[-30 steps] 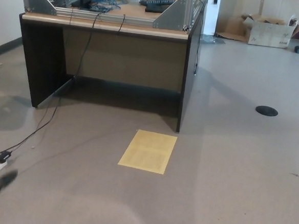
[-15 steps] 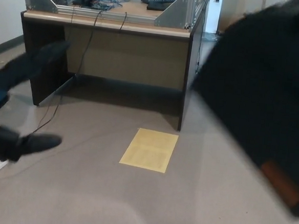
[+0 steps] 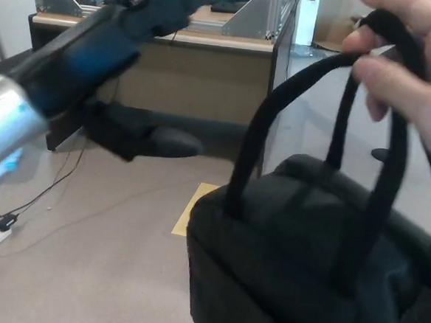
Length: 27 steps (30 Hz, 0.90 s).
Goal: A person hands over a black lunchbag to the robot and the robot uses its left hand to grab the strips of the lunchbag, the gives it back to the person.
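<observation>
Head view: left hand (image 3: 139,138), grip state unclear, may miss the lunchbag (image 3: 304,264) straps (image 3: 394,144) a person's hand (image 3: 407,71) dangles apart.

lunchbag (image 3: 297,263) — black | straps (image 3: 258,131) — black | floor sheet (image 3: 186,215) — yellow

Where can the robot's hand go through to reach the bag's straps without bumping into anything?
Open gap: between the left hand and the straps, in front of the desk. Bare floor lies below, left of the lunchbag. It is crowded up top, where the person's hand grips the straps.
</observation>
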### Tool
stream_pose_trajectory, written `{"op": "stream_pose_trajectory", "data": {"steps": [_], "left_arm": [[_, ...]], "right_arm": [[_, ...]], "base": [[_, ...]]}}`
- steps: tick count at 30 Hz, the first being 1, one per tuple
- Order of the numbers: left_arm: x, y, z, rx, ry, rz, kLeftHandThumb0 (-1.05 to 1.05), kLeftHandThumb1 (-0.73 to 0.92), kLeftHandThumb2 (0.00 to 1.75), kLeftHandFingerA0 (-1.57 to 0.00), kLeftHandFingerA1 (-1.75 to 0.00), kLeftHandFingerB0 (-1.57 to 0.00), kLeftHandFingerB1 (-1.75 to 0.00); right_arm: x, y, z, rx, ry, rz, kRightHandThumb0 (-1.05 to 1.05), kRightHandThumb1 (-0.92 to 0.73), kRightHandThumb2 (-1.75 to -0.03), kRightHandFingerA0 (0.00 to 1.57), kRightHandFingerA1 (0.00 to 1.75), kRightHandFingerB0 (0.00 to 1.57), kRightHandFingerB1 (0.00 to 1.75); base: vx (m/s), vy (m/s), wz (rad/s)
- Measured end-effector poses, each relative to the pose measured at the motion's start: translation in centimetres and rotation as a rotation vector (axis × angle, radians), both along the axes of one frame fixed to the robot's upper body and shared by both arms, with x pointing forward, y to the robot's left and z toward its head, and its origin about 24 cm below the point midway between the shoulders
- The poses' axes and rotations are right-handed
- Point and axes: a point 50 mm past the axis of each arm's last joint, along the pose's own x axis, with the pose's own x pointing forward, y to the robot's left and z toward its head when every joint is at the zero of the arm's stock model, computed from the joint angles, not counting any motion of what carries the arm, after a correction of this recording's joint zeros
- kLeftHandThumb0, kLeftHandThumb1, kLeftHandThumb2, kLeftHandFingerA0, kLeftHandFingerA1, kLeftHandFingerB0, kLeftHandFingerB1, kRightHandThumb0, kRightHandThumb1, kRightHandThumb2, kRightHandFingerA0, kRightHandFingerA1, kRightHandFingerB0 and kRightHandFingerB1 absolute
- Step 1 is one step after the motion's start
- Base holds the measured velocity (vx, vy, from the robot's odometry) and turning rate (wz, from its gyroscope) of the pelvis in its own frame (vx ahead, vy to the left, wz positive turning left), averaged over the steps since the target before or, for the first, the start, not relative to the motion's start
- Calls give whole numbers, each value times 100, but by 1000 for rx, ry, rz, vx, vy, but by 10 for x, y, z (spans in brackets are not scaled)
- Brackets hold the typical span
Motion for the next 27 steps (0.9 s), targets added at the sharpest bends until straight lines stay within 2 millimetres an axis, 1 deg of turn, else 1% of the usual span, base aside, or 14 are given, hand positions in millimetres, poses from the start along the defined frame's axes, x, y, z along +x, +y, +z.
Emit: {"op": "stream_pose_trajectory", "data": {"steps": [1, 3, 4, 5, 6, 13, 19, 23, 26, 27], "left_arm": [[0, -2, 0, -2, -3, -2, -74, 43, 81, 0, -2, 0, 0], [-5, -14, 0, -9, -11, -21, -73, 42, 80, 0, -1, 0, 0], [-6, -17, 0, -12, -14, -27, -75, 49, 55, 0, 0, 0, 0], [-8, -23, 0, -15, -15, -37, -73, 48, 56, 0, 0, 0, 0], [-10, -26, -1, -18, -14, -43, -75, 44, 80, 0, -1, 0, 0], [-16, -42, -4, -36, 8, -70, -79, 45, 83, 0, -2, 0, 0], [-14, -51, -7, -35, 36, -58, -80, 46, 85, 0, -2, 0, 0], [-10, -64, -11, -29, 45, -51, -79, 46, 83, 0, -2, 0, 0], [-4, -74, -17, -35, 53, -29, -78, 46, 83, 0, -2, 0, 0], [-1, -76, -19, -40, 58, -16, -68, 41, 82, 0, -14, 0, -11]], "right_arm": [[0, 0, 0, 0, 0, 0, -68, -75, -62, 35, 41, 28, 34], [0, 0, 0, -1, 0, 1, -67, -75, -62, 35, 42, 28, 34], [0, 0, 0, -1, 0, 1, -66, -74, -62, 36, 42, 29, 35], [0, 0, 0, -1, 0, 1, -65, -74, -62, 36, 42, 29, 34], [0, 0, 0, -1, 0, 1, -64, -75, -62, 36, 42, 29, 34], [1, 0, 1, -6, -1, 5, -62, -75, -61, 35, 42, 30, 35], [1, -1, 1, -8, -1, 7, -62, -76, -62, 34, 41, 29, 35], [-1, 0, 0, -13, 5, 14, -62, -76, -62, 34, 41, 29, 35], [-5, 0, -4, -16, 21, 16, -63, -75, -62, 35, 41, 30, 35], [-7, 0, -5, -17, 24, 17, -64, -76, -62, 33, 41, 30, 34]], "base": [[0, 0, 0], [0, 0, 0], [0, 0, 0], [0, 0, 0], [0, 0, 0], [0, 0, 0], [0, 0, 0], [0, 0, 0], [0, 0, 0], [0, 0, 0]]}}
